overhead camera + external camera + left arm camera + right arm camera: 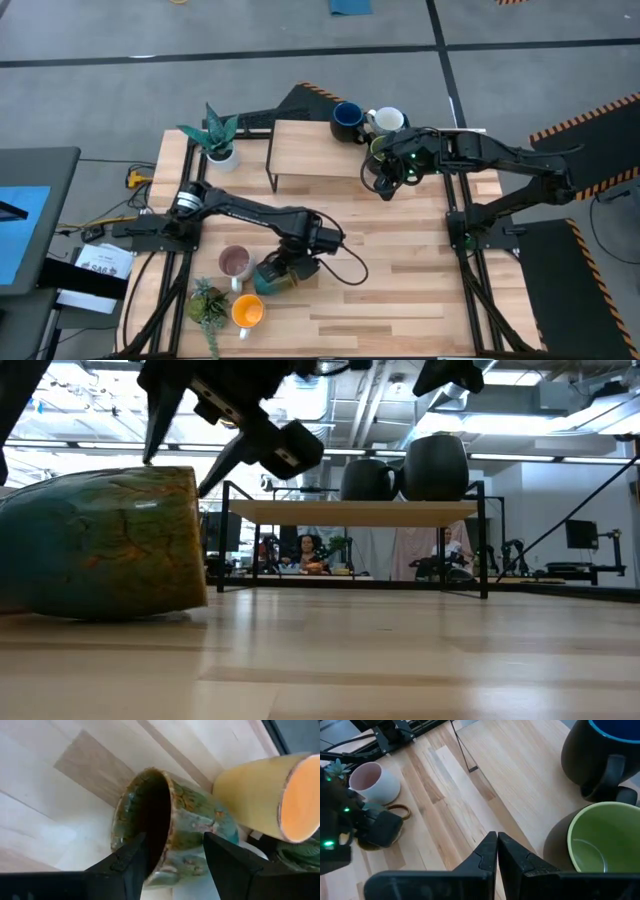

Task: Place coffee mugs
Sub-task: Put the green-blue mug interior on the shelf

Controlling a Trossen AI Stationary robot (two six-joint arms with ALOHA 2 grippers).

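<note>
A green mug lies on its side on the table, near the left. Its mouth faces my left wrist camera. My left gripper is open over the mug's rim, one finger inside the mouth and one outside the wall. A pink mug and an orange mug stand beside it. A dark blue mug, a white mug and a brown mug with a green inside stand at the shelf's right end. My right gripper hangs shut beside the brown mug, touching nothing. My left gripper comes down at a slant over the lying green mug's rim. One finger is in the mouth and the other finger is outside the wall. The gap between them is far wider than the wall. Whether either finger touches it, I cannot tell.
A low wooden shelf on thin black legs stands at the table's far middle. A spiky teal plant in a white pot stands left of it, and a small bushy plant at the near left corner. Bare wood lies in the middle and near right.
</note>
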